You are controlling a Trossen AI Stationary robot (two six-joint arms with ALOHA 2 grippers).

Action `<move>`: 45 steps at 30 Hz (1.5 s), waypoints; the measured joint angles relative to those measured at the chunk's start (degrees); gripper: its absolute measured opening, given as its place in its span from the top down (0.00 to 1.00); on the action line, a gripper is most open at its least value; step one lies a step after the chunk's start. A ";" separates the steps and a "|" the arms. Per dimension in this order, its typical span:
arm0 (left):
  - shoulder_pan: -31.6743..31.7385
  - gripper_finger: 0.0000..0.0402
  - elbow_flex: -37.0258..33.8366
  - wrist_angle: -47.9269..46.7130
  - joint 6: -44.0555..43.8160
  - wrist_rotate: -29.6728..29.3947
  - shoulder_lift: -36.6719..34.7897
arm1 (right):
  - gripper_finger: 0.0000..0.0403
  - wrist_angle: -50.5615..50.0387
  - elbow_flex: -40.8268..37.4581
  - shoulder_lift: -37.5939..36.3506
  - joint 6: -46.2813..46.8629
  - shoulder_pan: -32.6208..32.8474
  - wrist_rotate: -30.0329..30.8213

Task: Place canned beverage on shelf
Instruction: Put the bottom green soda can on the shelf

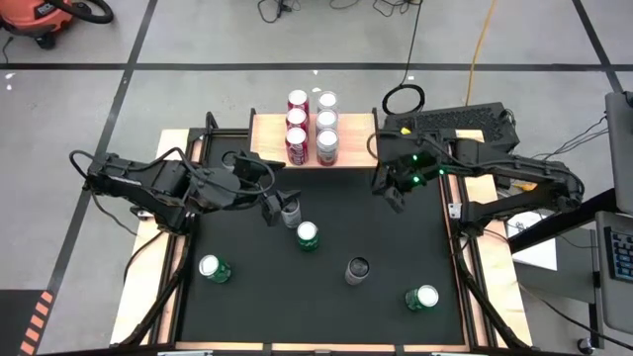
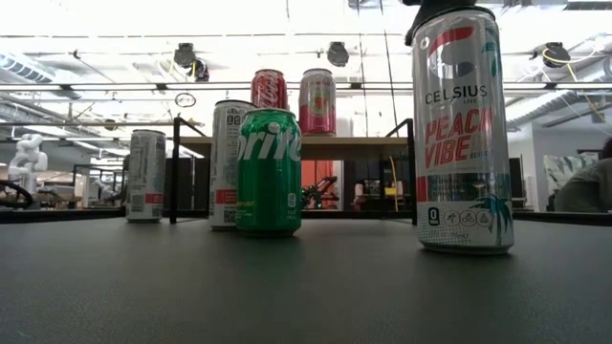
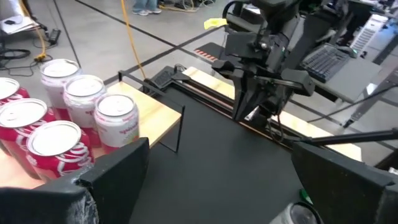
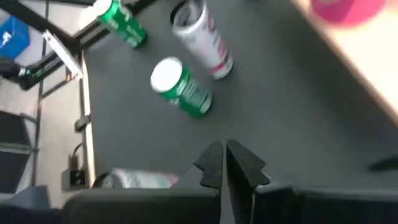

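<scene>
Light natural wood forms the top of the shelf (image 1: 265, 131), which stands at the middle of the black mat's (image 1: 396, 247) far edge. We count six cans on it in two rows of three: red cans (image 1: 296, 129) in the left row and pink-and-white cans (image 1: 326, 127) in the right row, leaving a bare strip of wood at each end of the shelf. On the mat we count five more cans: three green cans, one (image 1: 308, 235) at the centre, one (image 1: 212, 268) near the left edge and one (image 1: 422, 297) near the front right corner, plus a silver can (image 1: 290, 211) and a slim can (image 1: 357, 269) toward the front. The left gripper (image 1: 280, 210) has its jaws spread wide beside the silver can, left of centre; we cannot tell whether the fingers touch it. The right gripper (image 1: 393, 198) hangs over open mat beside the shelf's right end, jaws pressed together and holding nothing.
</scene>
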 joint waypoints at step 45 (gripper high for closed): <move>7.58 0.01 0.02 -13.24 -19.22 6.38 2.37 | 1.00 -16.76 -0.01 -0.41 -12.47 5.96 6.92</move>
